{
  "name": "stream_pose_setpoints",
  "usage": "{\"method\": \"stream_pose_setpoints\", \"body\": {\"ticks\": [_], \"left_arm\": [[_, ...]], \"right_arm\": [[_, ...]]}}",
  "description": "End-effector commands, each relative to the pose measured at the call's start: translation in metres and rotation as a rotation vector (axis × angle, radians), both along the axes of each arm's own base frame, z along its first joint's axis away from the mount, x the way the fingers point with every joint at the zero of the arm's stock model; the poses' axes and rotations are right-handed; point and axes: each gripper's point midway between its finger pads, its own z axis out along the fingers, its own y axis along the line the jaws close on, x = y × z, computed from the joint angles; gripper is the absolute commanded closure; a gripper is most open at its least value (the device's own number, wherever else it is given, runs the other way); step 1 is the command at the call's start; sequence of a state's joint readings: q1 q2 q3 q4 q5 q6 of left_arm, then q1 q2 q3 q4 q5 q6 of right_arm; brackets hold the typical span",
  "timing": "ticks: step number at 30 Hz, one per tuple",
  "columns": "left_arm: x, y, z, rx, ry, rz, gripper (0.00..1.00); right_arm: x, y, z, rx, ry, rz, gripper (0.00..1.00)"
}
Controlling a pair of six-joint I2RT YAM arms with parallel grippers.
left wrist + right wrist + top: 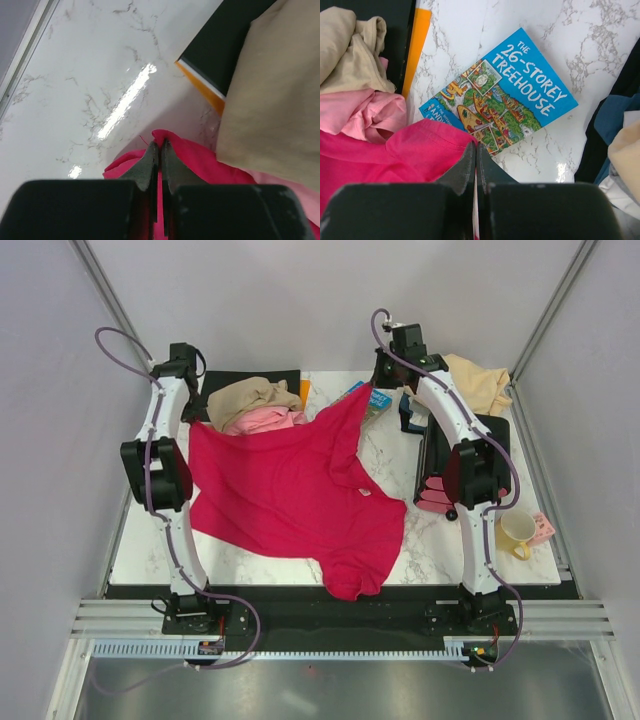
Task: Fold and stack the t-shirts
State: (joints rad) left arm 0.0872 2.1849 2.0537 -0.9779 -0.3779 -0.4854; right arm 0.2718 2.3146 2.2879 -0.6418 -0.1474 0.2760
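Note:
The crimson red t-shirt (290, 490) lies spread across the marble table, its near part hanging over the front edge. My left gripper (198, 418) is shut on its far left corner (165, 136). My right gripper (372, 388) is shut on its far right corner (420, 150), close to the book. In both wrist views red cloth shows pinched between the closed fingers. The tan-brown t-shirt (252, 395) and the pink t-shirt (268, 420) lie crumpled together at the back, partly on the red one. The pale peach-cream t-shirt (482, 380) is bunched at the back right corner.
A black mat (240, 378) with an orange edge (415, 45) lies under the tan-brown shirt. The blue illustrated book (505, 95) lies beside my right gripper. A black object (495, 430) and dark blue cloth (615, 112) sit at the right. A yellow mug (517, 530) stands near the front right.

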Motion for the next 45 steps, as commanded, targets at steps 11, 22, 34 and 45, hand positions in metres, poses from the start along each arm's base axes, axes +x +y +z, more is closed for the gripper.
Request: {"method": "stream_pose_setpoints", "body": {"ticks": [11,22,34,45], "left_arm": [[0.010,-0.026,-0.019,-0.102,-0.001,-0.096,0.65],[-0.064,-0.019,0.054,-0.027,-0.086,-0.085,0.48],[-0.163,-0.049,-0.028,-0.181,0.161,-0.075,0.56],[-0.182,-0.059,-0.082,-0.248,0.297,0.000,0.98]], "right_arm": [[0.012,-0.017,0.030,-0.005,-0.095,-0.035,0.65],[-0.027,-0.008,0.091,0.100,-0.160,0.024,0.59],[-0.095,-0.009,0.104,0.141,-0.118,0.076,0.63],[-0.138,-0.022,0.121,0.146,-0.137,0.068,0.66]]}}
